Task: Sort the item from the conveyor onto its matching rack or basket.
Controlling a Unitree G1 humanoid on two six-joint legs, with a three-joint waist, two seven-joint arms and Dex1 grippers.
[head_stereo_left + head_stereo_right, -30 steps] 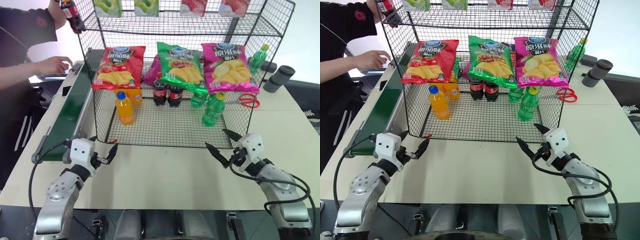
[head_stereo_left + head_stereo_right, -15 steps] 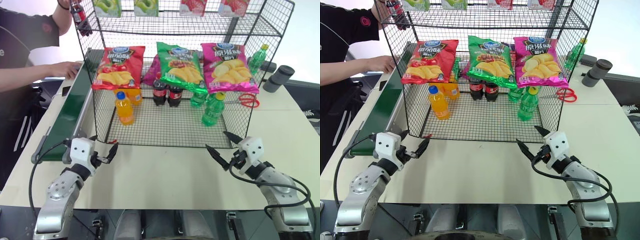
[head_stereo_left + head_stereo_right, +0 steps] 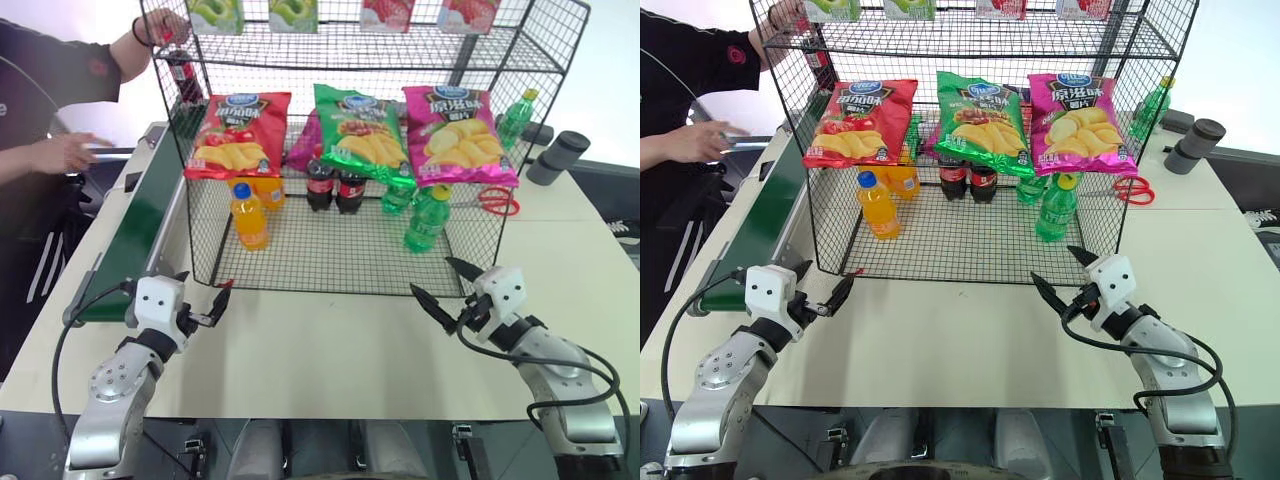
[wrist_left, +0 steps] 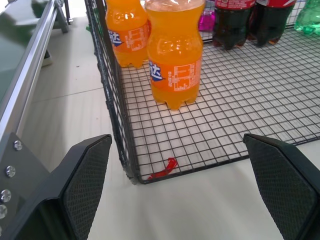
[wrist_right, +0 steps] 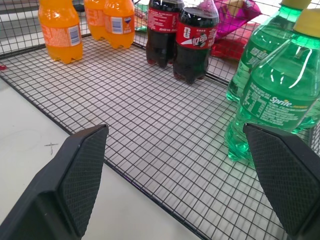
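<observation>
A person's hand (image 3: 163, 24) holds the item, a small cola bottle (image 3: 184, 78) with a red label, in the air at the far left, behind the rack's left wall and above the conveyor (image 3: 138, 232). The conveyor is a dark green belt running along the left of the black wire rack (image 3: 330, 258). My left gripper (image 3: 203, 290) stands open at the rack's front left corner, holding nothing. My right gripper (image 3: 433, 278) stands open in front of the rack's front right, also holding nothing.
Inside the rack stand orange soda bottles (image 4: 174, 54), two cola bottles (image 5: 194, 40) and green bottles (image 5: 272, 97), with three chip bags (image 3: 361, 127) hanging above. Red scissors (image 3: 496, 201) and a grey cylinder (image 3: 557, 157) lie to the right of the rack.
The person's hand has brought the cola bottle lower and to the right along the rack's left wall. Their other hand has drawn back to the left. Both grippers kept still.
</observation>
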